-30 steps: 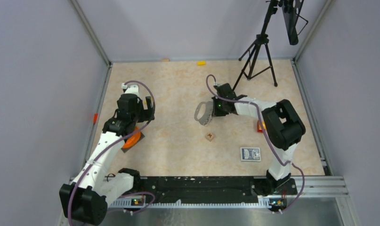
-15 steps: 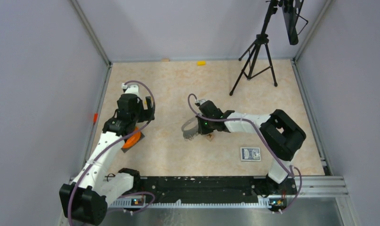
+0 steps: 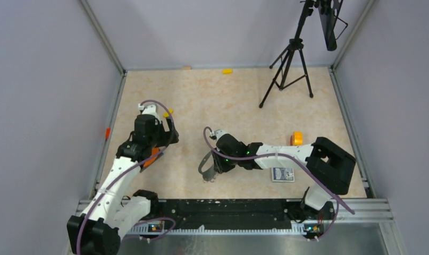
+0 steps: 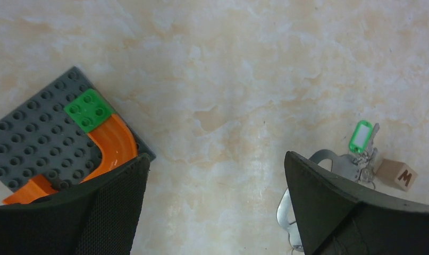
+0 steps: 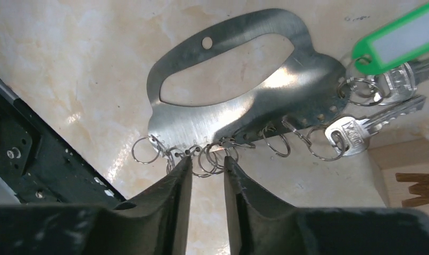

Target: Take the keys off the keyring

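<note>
Keyring: flat brushed-steel D-loop with a scalloped, holed edge, lying on the marbled bench front-centre; keys silvery, green plastic tag cut off; right gripper narrowly parted around small wire rings; left gripper wide.

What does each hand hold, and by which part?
The left hand is open and holds nothing. The right hand has its tips at the scalloped edge of the keyring, among the small rings; whether it grips them cannot be told.
</note>
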Robot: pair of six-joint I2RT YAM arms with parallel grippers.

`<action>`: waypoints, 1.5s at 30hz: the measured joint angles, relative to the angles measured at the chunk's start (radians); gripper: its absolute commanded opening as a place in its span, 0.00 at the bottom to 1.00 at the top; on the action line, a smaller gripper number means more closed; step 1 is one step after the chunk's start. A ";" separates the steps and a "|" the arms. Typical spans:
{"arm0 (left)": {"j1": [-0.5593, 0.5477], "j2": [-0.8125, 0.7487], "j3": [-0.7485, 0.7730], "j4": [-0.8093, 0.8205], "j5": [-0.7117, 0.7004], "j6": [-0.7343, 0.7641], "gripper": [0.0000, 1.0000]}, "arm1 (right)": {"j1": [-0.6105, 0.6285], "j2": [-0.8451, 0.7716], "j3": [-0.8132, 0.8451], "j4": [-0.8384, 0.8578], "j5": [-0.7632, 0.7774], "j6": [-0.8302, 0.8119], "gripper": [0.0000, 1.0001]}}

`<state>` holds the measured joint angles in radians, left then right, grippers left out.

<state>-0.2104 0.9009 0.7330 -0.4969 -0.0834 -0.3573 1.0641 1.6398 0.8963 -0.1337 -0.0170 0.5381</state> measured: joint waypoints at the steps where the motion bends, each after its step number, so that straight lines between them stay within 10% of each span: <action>1: 0.000 0.001 -0.009 0.000 0.014 -0.006 0.98 | 0.004 -0.008 0.000 0.000 0.001 0.001 0.39; 12: -0.029 0.058 -0.033 0.068 0.212 -0.048 0.94 | -0.084 -0.137 0.071 -0.091 0.121 -0.022 0.43; 28: -0.439 0.230 -0.212 0.265 0.172 -0.262 0.68 | -0.237 -0.158 0.045 -0.126 0.076 -0.030 0.38; 45: -0.519 0.369 -0.292 0.589 0.238 -0.365 0.76 | -0.277 -0.164 -0.006 -0.122 0.084 -0.029 0.38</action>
<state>-0.7292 1.2701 0.4412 0.0921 0.1543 -0.7223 0.7868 1.4761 0.8898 -0.2558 0.0673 0.5095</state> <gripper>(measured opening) 0.750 0.380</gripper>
